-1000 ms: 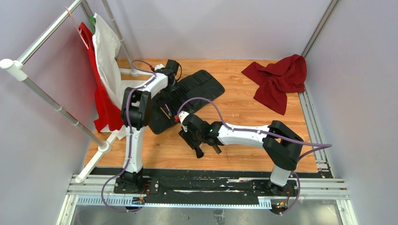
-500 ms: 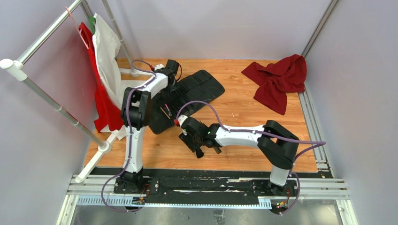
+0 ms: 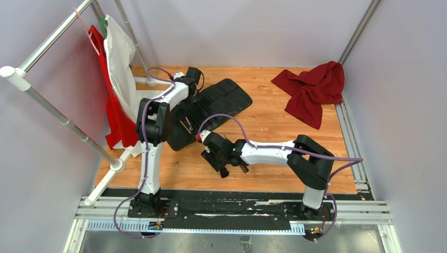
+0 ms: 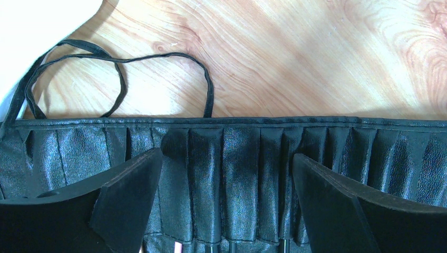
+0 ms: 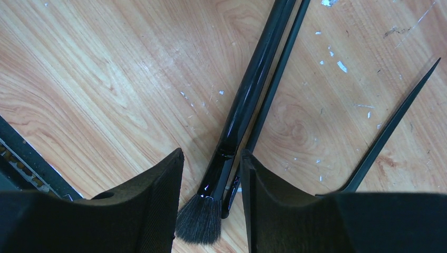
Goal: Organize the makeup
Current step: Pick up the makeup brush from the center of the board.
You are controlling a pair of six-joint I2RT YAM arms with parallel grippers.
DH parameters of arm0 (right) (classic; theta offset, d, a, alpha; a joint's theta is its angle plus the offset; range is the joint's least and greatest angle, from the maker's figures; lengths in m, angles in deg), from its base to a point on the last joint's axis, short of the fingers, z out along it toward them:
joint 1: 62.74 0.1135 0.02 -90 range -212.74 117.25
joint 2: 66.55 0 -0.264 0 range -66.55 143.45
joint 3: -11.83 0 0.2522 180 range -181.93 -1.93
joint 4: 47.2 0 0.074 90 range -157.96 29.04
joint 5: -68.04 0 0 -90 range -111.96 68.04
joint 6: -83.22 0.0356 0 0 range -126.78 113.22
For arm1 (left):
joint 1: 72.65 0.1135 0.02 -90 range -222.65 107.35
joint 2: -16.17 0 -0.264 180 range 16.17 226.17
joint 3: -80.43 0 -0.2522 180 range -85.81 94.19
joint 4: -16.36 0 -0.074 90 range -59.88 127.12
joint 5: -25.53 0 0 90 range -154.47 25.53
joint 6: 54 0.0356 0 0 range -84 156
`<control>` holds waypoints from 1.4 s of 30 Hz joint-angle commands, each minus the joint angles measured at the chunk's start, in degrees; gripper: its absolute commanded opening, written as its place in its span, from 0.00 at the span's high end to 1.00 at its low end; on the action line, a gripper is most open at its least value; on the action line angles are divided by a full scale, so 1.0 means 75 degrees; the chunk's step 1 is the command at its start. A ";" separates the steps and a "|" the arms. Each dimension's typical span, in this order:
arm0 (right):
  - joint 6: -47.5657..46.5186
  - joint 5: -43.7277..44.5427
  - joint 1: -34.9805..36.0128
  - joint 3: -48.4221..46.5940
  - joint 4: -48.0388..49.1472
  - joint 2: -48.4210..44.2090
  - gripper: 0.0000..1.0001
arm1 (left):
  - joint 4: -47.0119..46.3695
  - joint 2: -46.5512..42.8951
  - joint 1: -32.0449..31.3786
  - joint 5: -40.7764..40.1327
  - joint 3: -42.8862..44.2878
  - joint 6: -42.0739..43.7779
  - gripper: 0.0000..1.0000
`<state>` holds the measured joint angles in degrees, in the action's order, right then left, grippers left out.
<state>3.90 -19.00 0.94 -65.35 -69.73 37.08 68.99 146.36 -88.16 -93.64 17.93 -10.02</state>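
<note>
In the right wrist view a black-handled brush (image 5: 245,105) with dark bristles lies on the wood floor. A second slim black handle (image 5: 279,68) lies against it, and a thin black tail comb (image 5: 392,126) lies to the right. My right gripper (image 5: 212,155) is low over the floor and straddles the brush near its bristles. Its jaws stand narrowly open, with a gap on the left side. It also shows in the top view (image 3: 217,158). My left gripper (image 4: 226,158) is wide open above the black slotted case (image 4: 369,153), also seen from the top (image 3: 192,79). Handle ends peek from the pockets.
The case (image 3: 216,100) lies at the back left, with its black tie straps (image 4: 121,79) on the wood. A red cloth (image 3: 313,89) lies at the back right. A metal rack (image 3: 52,105) with white and red garments (image 3: 118,63) stands at the left. Grey walls enclose the floor.
My right arm has shifted a little left and lower, bringing its gripper down around the brush. My left arm has not moved.
</note>
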 commanded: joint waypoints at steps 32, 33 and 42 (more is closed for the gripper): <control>0.0215 -0.0003 0.0227 0.0045 0.0099 0.0514 0.63 | 0.0642 0.0401 -0.0045 -0.0013 -0.0084 0.0132 0.02; 0.0217 0.0025 0.0234 0.0036 0.0084 0.0544 0.65 | 0.0643 0.0396 -0.0052 -0.0013 -0.0077 0.0134 0.02; 0.0197 0.0479 0.0301 -0.0025 -0.0102 0.0595 0.89 | 0.0646 0.0395 -0.0050 -0.0018 -0.0082 0.0121 0.02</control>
<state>5.45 -18.39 1.57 -65.31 -67.28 39.33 69.04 146.41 -88.16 -93.62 18.02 -9.98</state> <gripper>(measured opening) 0.171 0.979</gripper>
